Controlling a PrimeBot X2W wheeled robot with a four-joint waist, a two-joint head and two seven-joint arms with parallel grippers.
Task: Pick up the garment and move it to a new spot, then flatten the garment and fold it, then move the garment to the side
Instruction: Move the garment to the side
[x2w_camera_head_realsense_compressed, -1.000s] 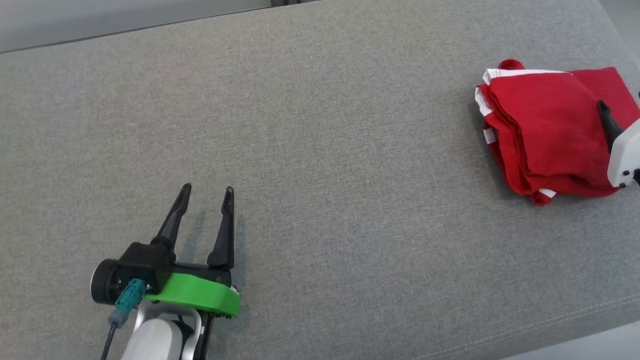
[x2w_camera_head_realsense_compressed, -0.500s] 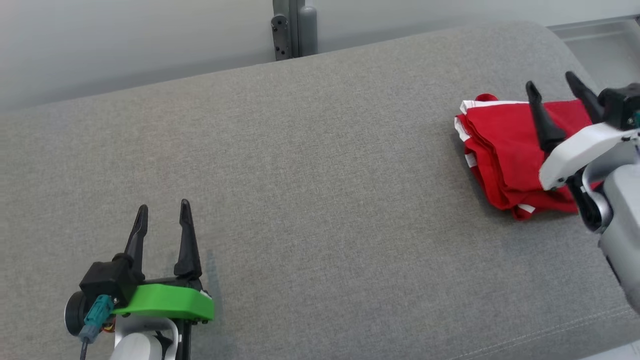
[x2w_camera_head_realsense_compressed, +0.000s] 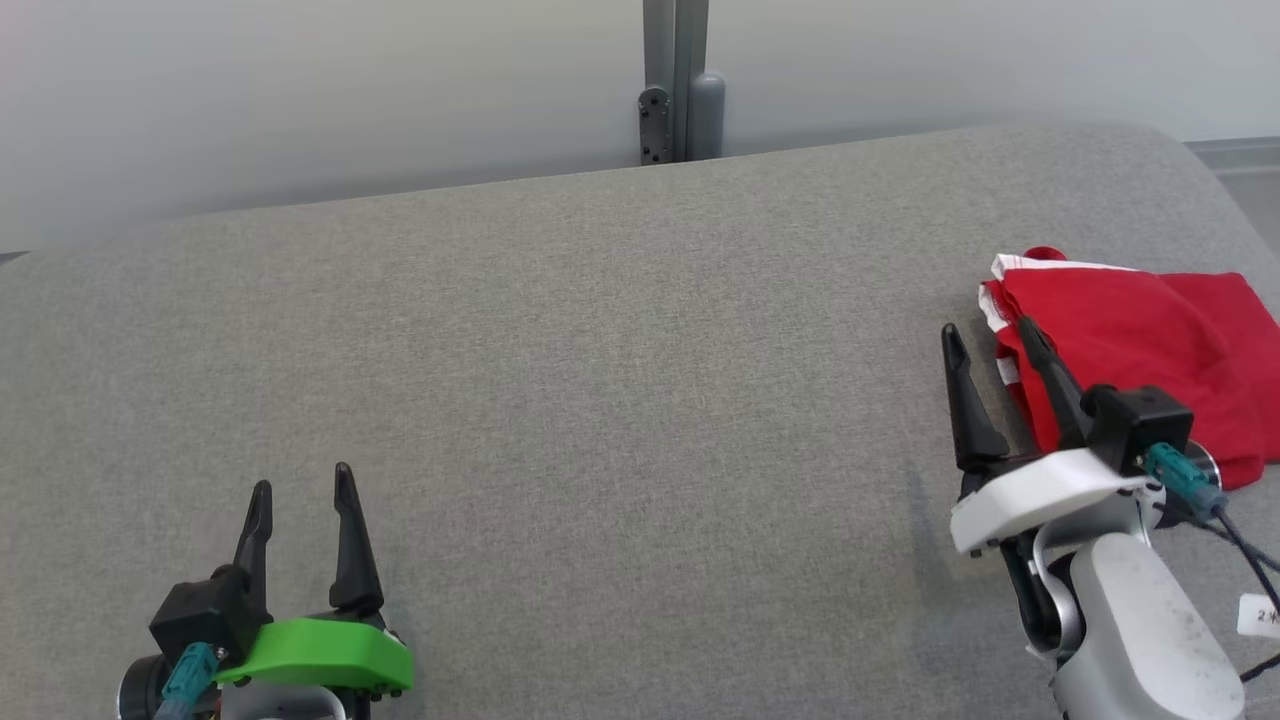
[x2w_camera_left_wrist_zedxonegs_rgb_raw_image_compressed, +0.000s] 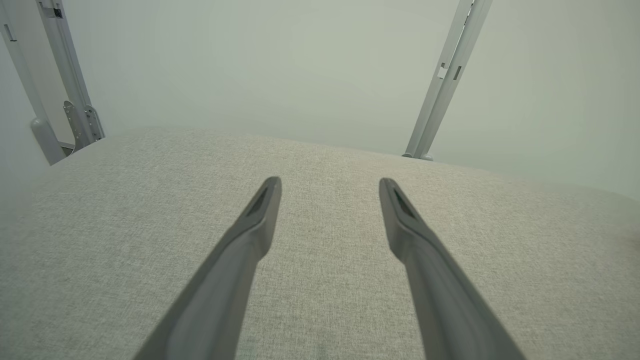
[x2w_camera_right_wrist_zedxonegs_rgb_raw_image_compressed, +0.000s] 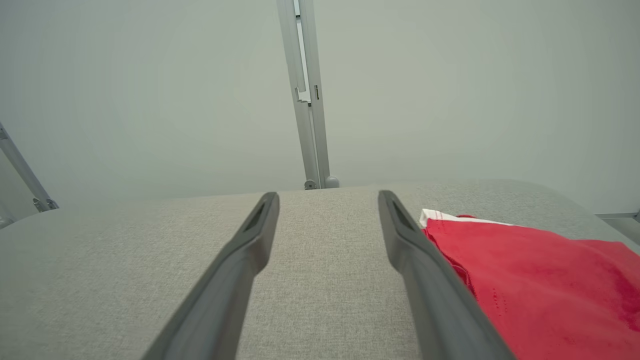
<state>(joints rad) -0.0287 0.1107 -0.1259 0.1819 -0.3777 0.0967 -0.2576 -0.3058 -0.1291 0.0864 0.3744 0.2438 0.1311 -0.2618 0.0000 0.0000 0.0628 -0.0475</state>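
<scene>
Red cloth with white trim, the garment (x2w_camera_head_realsense_compressed: 1150, 350) lies in a compact, layered bundle at the far right end of the grey fabric worktop (x2w_camera_head_realsense_compressed: 620, 400), cut off by the right edge of the head view. The right gripper (x2w_camera_head_realsense_compressed: 985, 328) sits just beside its left edge, jaws wide and empty, fingers pointing away from the robot. In the head view the right-hand finger crosses the bundle's white-trimmed edge. I cannot tell whether it touches the cloth or hangs above it.

From the right wrist view the relation is plainer: the garment (x2w_camera_right_wrist_zedxonegs_rgb_raw_image_compressed: 540, 280) lies wholly to the right of the right gripper (x2w_camera_right_wrist_zedxonegs_rgb_raw_image_compressed: 328, 197), outside the gap, with only bare worktop between the fingers. The bundle's long axis seems to run across the jaws' pointing direction, though its far end is out of sight.

The left gripper (x2w_camera_head_realsense_compressed: 302, 478) is well apart at the lower left, jaws also wide and empty, over bare fabric (x2w_camera_left_wrist_zedxonegs_rgb_raw_image_compressed: 330, 182).

Judging by the neat layers and the end position, the fold and side placement look done. Any further grasp would fall to the right arm, shifting rightward.
</scene>
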